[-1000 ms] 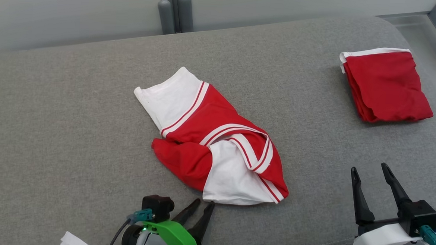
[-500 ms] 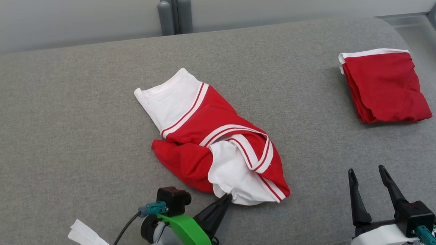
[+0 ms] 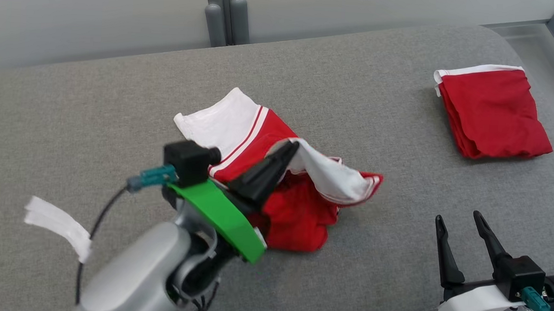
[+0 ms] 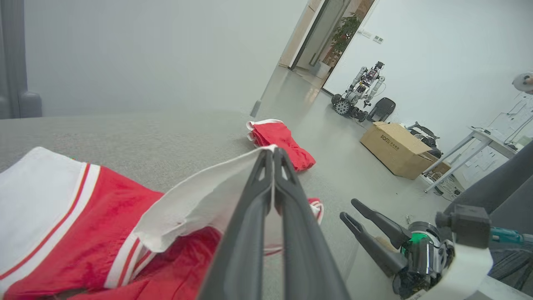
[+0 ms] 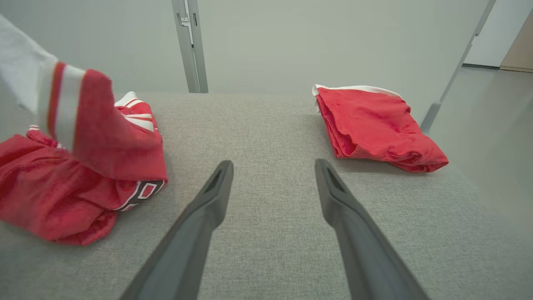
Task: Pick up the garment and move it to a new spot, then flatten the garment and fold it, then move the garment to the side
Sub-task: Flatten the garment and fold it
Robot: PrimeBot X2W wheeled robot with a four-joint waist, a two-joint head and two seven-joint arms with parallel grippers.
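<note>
- Right hand (image 3: 457,217) at 5 o'clock in the head view, nearest the front edge: fingers spread wide, holding nothing, poised over the grey fabric-covered counter (image 3: 93,131).
- Left hand (image 3: 290,150) reaching in from 7 o'clock toward the centre: fingers pinched tight on a white edge of the garment (image 3: 298,208), with that flap held raised and draping toward 3 o'clock.
- Rest of the garment bunched on the counter at the centre, white banded end pointing to 11 o'clock, crumpled red bulk at 6 o'clock of the pinch.
- Probably the pick-up for the move to a new spot.
- Best done by lifting until the red bulk clears the counter before travelling sideways.
- Firm pinch needed, since only a thin edge appears to sit between the fingers.
- Worth steering clear of the folded red garment (image 3: 492,112) far off at 2 o'clock.
- Hard to make out: how much cloth sits inside the pinch, masked by the fingers in the left wrist view.
- Printed lettering (image 5: 139,189) mostly tucked under a fold.
- Raised flap blurred at 10 o'clock in the right wrist view.
</note>
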